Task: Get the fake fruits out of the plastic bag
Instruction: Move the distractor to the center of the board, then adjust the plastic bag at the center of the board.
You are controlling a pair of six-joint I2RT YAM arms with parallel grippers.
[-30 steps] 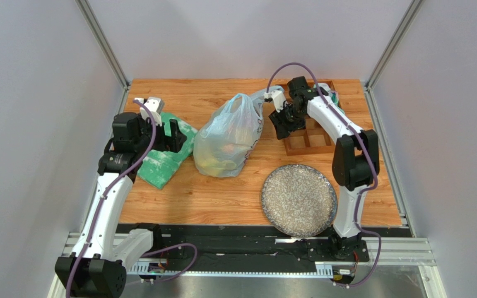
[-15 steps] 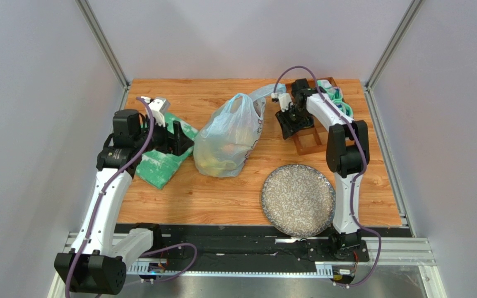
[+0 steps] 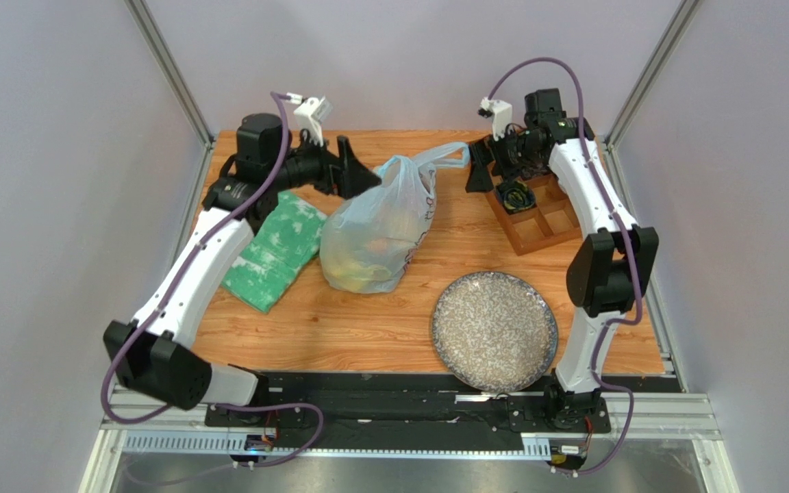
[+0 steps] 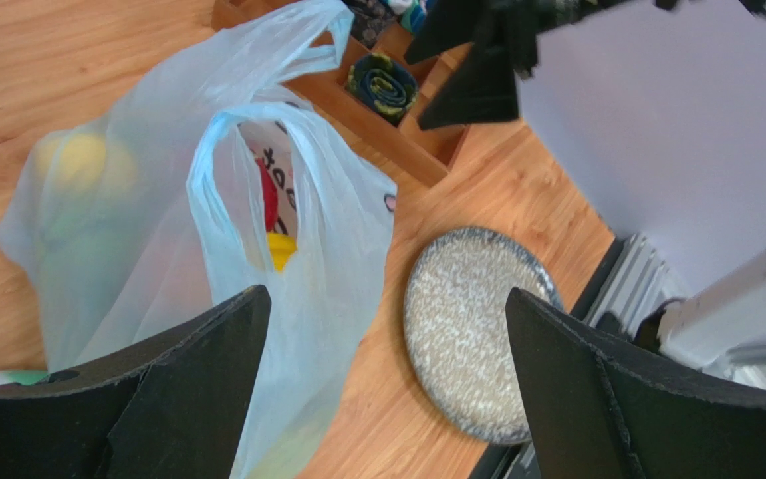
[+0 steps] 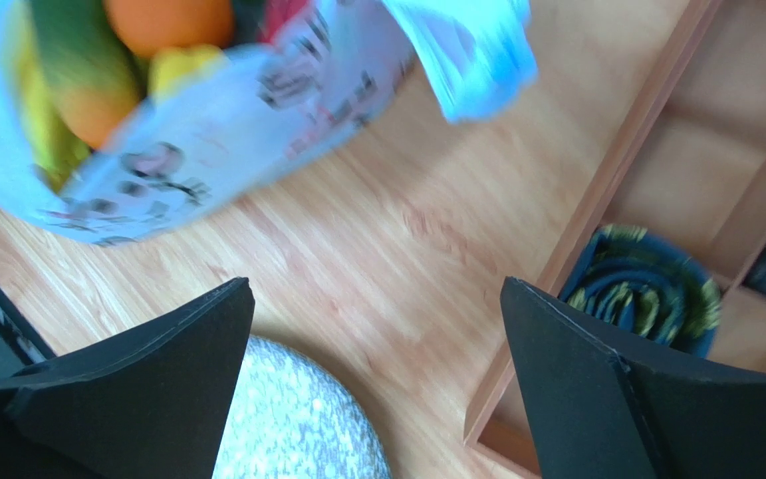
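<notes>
Both arms have swung up and in, so the left gripper and right gripper now flank the plastic bag, both spread wide and empty. The fake fruits are all still inside it. My guess is the handles come next.

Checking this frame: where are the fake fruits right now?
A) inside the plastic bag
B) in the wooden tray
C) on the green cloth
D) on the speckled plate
A: the orange, yellow and green fruits all sit inside the plastic bag, as the right wrist view shows close up.
</notes>
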